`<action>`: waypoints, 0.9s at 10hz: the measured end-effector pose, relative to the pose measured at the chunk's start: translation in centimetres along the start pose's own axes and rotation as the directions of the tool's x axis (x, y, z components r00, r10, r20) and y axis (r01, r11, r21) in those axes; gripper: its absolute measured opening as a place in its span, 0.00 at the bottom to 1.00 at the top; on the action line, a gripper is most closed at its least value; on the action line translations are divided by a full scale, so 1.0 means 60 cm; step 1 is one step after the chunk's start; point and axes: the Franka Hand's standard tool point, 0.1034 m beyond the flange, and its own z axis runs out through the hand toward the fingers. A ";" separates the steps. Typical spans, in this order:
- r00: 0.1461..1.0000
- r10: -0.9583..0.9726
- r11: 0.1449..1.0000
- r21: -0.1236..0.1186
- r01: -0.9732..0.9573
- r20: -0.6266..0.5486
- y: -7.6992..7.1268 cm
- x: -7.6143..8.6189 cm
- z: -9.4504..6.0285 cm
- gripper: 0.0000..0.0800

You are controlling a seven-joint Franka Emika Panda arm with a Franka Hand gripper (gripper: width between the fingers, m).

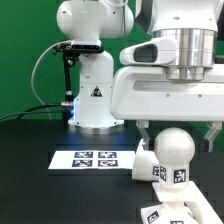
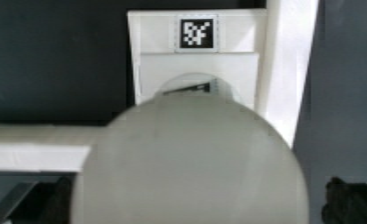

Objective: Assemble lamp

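Note:
The bulb (image 1: 172, 148) stands upright, round head up, its tagged neck (image 1: 170, 175) over the tagged lamp base (image 1: 168, 208) at the exterior view's lower right. My gripper (image 1: 180, 138) hangs over it, with one finger on each side of the head and a gap only on the right side. In the wrist view the blurred bulb head (image 2: 189, 160) fills the middle over the base (image 2: 198, 60), which carries a tag and a round hole. My gripper (image 2: 189, 208) is open, only its right dark fingertip (image 2: 349, 200) standing clear of the head. The shade is partly in view.
The marker board (image 1: 92, 158) lies flat to the exterior view's left of the bulb. The robot's white body (image 1: 92, 80) stands behind it, with cables trailing left. The white slanted shade (image 1: 140, 165) sits just left of the bulb neck.

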 end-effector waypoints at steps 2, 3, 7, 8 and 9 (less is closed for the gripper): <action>1.000 -0.001 1.000 -0.002 0.001 0.000 0.001 0.001 0.003 0.87; 1.000 0.025 1.000 -0.002 -0.025 0.001 0.001 0.001 0.003 0.76; 0.975 0.222 0.975 -0.002 -0.222 -0.001 0.003 0.001 0.003 0.71; 0.941 0.337 0.941 -0.002 -0.338 -0.006 0.005 0.001 0.004 0.71; 0.892 0.452 0.892 -0.001 -0.452 -0.006 0.006 0.001 0.004 0.71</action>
